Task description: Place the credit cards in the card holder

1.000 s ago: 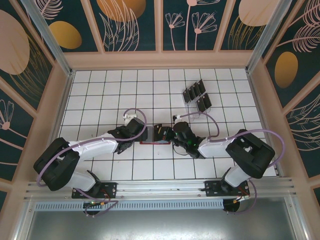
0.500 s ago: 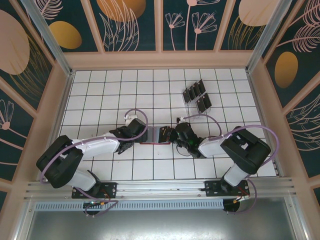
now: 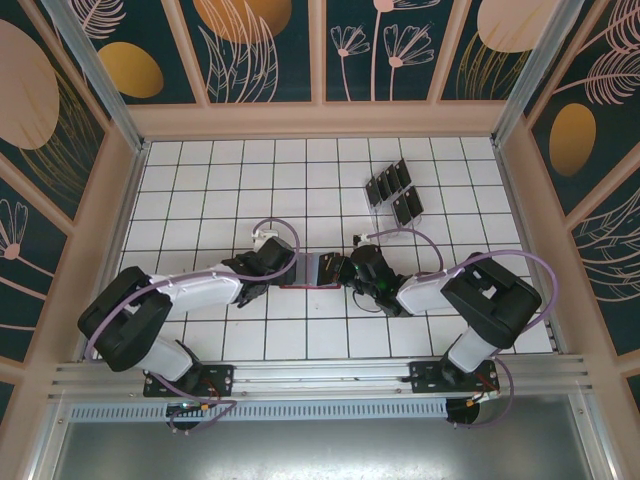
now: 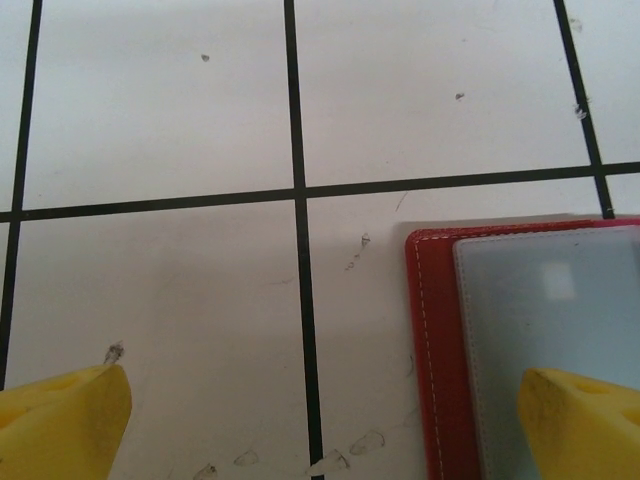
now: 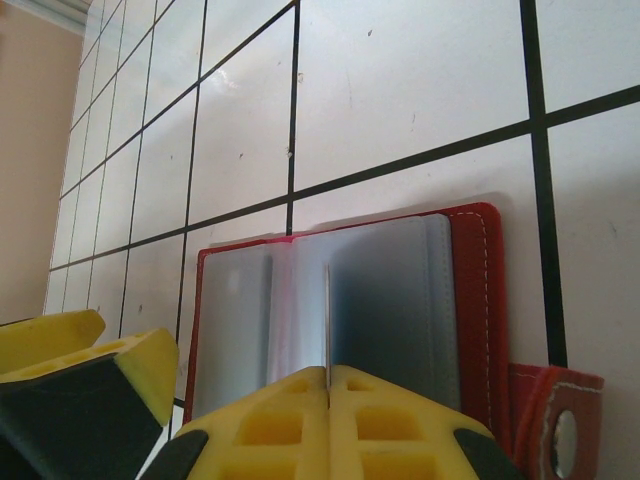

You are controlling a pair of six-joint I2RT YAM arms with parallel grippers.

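**Overhead view.** I saw the card holder (image 3: 312, 272) lying open and flat on the white tiled table (image 3: 220, 180), a little toward 6 o'clock from the table's centre. The left gripper (image 3: 285, 268) stood at its 9 o'clock and the right gripper (image 3: 342, 270) at its 3 o'clock. At about 1 o'clock from the holder, well apart from it, a clear rack (image 3: 380, 205) held the other credit cards (image 3: 405, 205), which were black and leaned in rows.

**Left wrist view.** The left gripper (image 4: 320, 425) had its yellow fingers spread wide and held nothing. The 3 o'clock fingertip sat over the holder's sleeve, though I could not tell whether it touched. The card holder (image 4: 435, 350) showed a red cover with pale stitching along its rounded corner and a frosted grey-blue plastic sleeve inside.

**Right wrist view.** The right gripper (image 5: 328, 378) had its fingers pressed together, pinching a thin credit card (image 5: 327, 310) seen edge-on. The card pointed toward 12 o'clock, over the holder's pockets. The card holder (image 5: 470, 300) showed two glossy grey pockets on either side of a centre fold, framed in red. A red snap tab (image 5: 558, 425) with a metal stud lay at its 4 o'clock corner.
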